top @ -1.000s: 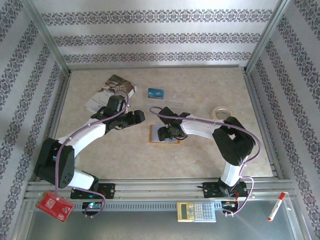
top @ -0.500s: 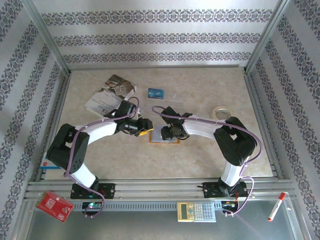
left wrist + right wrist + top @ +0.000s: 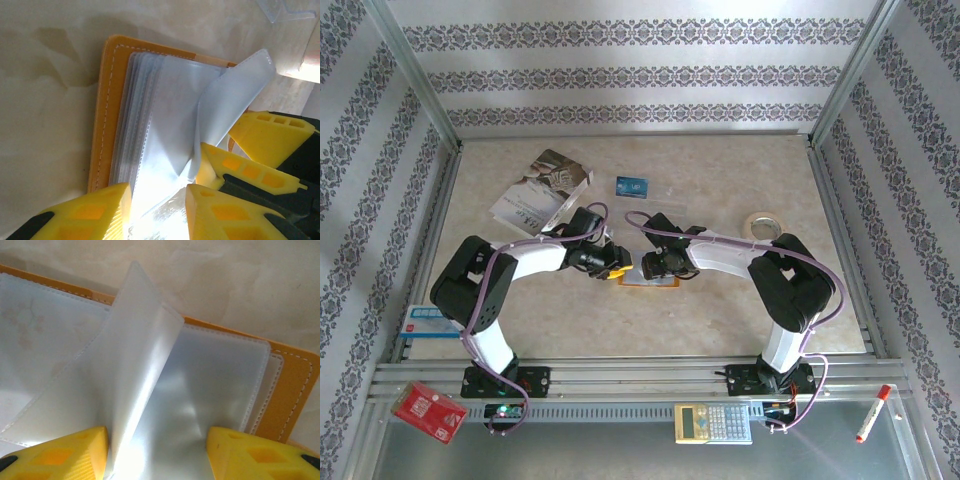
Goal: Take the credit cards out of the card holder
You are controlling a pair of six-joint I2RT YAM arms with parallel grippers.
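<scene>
Orange stitched holder open at table centre; glossy clear sleeves fanned, one upright. Left gripper jaws narrowly apart astride sleeve edges. Right gripper jaws wide, straddling upright sleeve. Blue card flat, farther back.

place: lab robot cell | signs: aluminium frame, patterned backdrop panels

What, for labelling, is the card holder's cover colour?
Card holder: orange, white stitching; best in left wrist view.
</scene>
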